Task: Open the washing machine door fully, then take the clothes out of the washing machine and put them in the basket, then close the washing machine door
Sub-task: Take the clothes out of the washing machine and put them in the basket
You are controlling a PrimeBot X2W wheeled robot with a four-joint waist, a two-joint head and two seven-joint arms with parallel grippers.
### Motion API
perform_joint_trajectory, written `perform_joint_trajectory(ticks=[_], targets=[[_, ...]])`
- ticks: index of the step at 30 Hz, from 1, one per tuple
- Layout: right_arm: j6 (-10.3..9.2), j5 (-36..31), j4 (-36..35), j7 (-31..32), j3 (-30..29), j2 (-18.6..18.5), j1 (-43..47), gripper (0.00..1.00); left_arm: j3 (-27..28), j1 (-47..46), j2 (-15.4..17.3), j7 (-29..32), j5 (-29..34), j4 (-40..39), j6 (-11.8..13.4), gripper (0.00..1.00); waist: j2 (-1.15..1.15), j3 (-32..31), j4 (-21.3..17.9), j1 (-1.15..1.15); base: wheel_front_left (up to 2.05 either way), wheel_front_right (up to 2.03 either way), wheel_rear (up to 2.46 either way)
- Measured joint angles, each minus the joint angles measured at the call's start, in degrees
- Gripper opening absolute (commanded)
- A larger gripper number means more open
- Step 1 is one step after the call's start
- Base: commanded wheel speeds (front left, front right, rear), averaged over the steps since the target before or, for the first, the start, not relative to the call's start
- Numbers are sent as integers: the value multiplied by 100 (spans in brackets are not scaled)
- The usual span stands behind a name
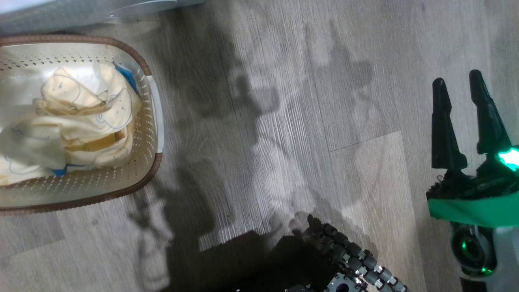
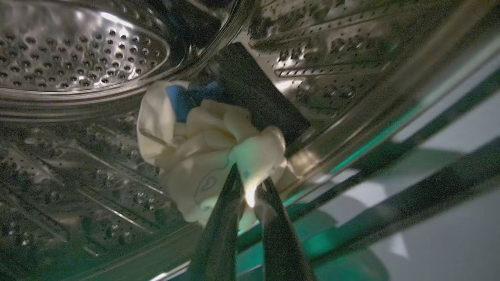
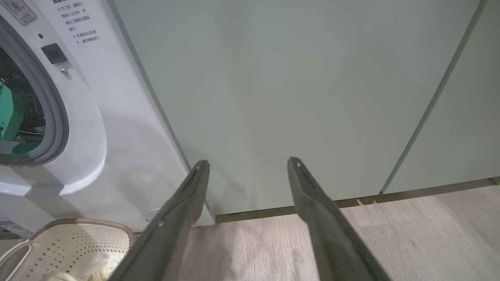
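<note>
Perforated steel of the washing machine drum (image 2: pixel 78 50) surrounded a cream garment (image 2: pixel 203 156) pinched in the left gripper (image 2: pixel 250 175); the right gripper (image 3: pixel 248 162) gaped wide, empty.

The head camera looks steeply down on the wooden floor (image 1: pixel 284 121), with the basket (image 1: pixel 138 56) cut by its left edge and the right tool (image 1: pixel 457 77) rising near its right edge. The left wrist camera sits inside the steel drum (image 2: pixel 78 50), looking along the left tool (image 2: pixel 250 173) at the clothes (image 2: pixel 195 156) close before it. The right wrist camera, low and farther back, faces the sage-green cabinet fronts (image 3: pixel 293 78), with the washing machine (image 3: pixel 117 117) at its left. The head and right wrist views share basket and floor.
</note>
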Motion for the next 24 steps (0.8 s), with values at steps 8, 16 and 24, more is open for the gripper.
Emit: perform_joint_trajectory(ticks=[8, 16, 24], targets=[[0, -3, 0, 0, -30, 1, -94, 100, 31, 106, 64, -379, -158, -202, 73, 0, 0, 17, 80, 0, 0, 0, 0], [0, -159, -5, 0, -146, 1, -124, 100, 210, 109, -194, -1423, -593, -37, 346, 0, 0, -88, 330, 0, 0, 0, 0], [0, -419, -49, 0, -305, 1, -86, 100, 645, 805, -611, -2761, -1276, -294, 714, 0, 0, -371, 636, -1, 0, 0, 0]])
